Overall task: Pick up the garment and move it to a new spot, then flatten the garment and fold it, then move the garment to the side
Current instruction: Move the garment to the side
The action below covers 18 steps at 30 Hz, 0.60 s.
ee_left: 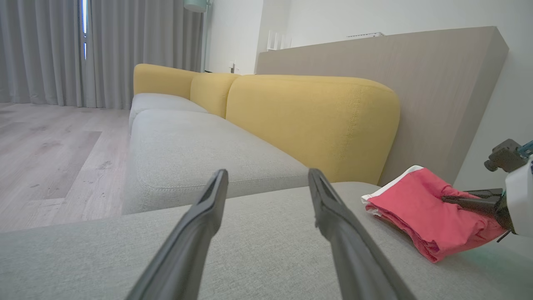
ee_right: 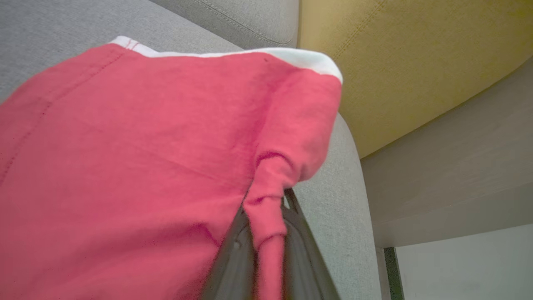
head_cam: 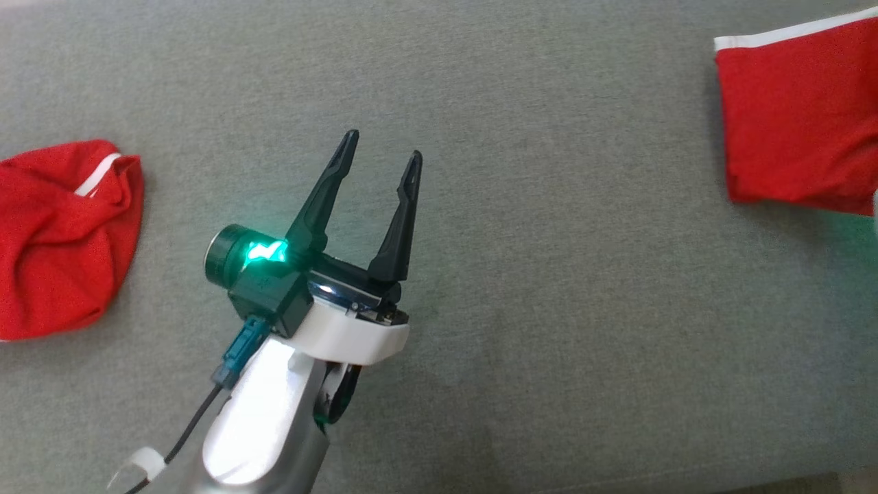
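The folded red garment (head_cam: 796,116) lies on the grey sofa seat (head_cam: 549,274), well to the right of the left jaws. The right jaws are nearly closed on a narrow bunched tuck of its cloth. So small a pinch may drag only the upper layers and pull the fold apart, or slip free, and the seat's edge lies just beyond them. The left jaws stand wide, touching nothing. A crumpled red garment (head_cam: 62,233) lies well to their left.
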Tool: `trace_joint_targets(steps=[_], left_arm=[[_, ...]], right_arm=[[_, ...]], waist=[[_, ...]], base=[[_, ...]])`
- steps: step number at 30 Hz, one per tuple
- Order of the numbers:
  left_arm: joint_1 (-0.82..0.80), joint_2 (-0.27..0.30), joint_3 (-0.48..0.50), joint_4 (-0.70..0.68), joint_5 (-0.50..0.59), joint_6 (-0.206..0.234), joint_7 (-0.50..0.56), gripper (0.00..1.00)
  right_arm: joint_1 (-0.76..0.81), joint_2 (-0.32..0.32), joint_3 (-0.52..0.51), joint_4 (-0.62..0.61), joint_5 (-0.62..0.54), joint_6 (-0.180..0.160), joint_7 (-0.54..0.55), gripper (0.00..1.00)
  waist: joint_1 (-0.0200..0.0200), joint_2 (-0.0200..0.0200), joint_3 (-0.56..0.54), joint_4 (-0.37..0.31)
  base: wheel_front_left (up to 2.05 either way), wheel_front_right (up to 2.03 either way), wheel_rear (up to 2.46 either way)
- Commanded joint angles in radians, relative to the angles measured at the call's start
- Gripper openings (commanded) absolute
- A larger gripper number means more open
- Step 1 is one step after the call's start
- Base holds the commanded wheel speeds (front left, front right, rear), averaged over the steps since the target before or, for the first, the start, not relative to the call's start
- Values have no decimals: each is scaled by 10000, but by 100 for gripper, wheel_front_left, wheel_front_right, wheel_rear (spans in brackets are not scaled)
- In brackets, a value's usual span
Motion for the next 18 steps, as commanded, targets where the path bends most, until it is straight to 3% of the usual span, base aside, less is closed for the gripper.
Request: trace_joint_targets(steps=[1,10,11,12,18], left_arm=[[-234,43,278,-324,84,3,-51,100],[-100,43,467,-304,141,-30,-51,100],[-82,43,491,-288,150,-38,-51,100],[-57,43,515,-271,155,-46,-51,100],[179,43,693,-203,139,-43,-51,100]], right_arm=[[-98,-389,9,-33,20,65,-67,0],[-370,-440,-540,808,-74,65,-461,0],[-420,-414,-641,873,-90,65,-561,37],[-474,-372,-785,939,-77,65,-674,100],[-552,20,-1280,1169,-47,65,-1090,100]], waist=[[-1,0,21,73],[-1,0,-18,248],[-1,0,-47,249],[-1,0,-83,245],[-1,0,-545,201]], base=[[0,0,0],[0,0,0],[0,0,0],[0,0,0],[0,0,0]])
